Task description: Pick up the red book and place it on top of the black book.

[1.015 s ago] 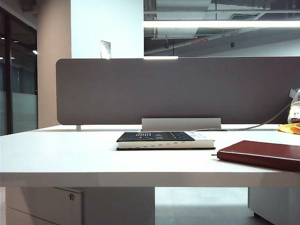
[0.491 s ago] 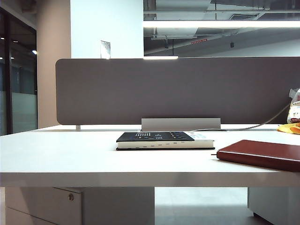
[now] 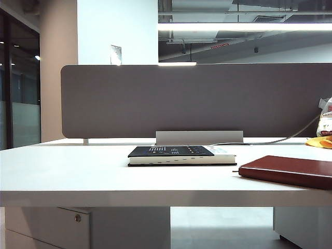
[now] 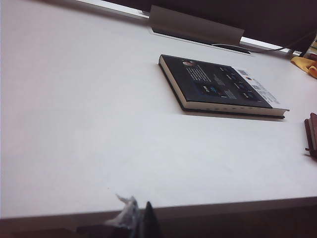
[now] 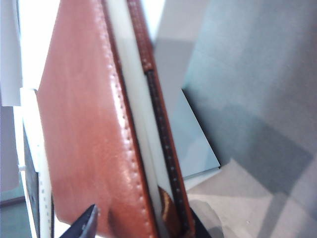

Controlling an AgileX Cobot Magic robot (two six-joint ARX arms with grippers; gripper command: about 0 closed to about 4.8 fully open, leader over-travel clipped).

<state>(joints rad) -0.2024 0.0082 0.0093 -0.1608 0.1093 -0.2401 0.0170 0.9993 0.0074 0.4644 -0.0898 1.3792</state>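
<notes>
— Red book (image 3: pixel 288 171) lies on the counter (image 3: pixel 78 171), right of the black book (image 3: pixel 179 154); right gripper (image 5: pixel 141 225), jaws open, straddles its edge.
— Nothing held yet. Square up, then close. Left gripper (image 4: pixel 141 220)?
— Parked; can't tell its jaws.

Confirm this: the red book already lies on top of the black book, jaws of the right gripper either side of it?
Not stacked. The exterior view shows the red book flat on the table, right of the black book and apart from it. The right gripper does straddle its edge.
</notes>
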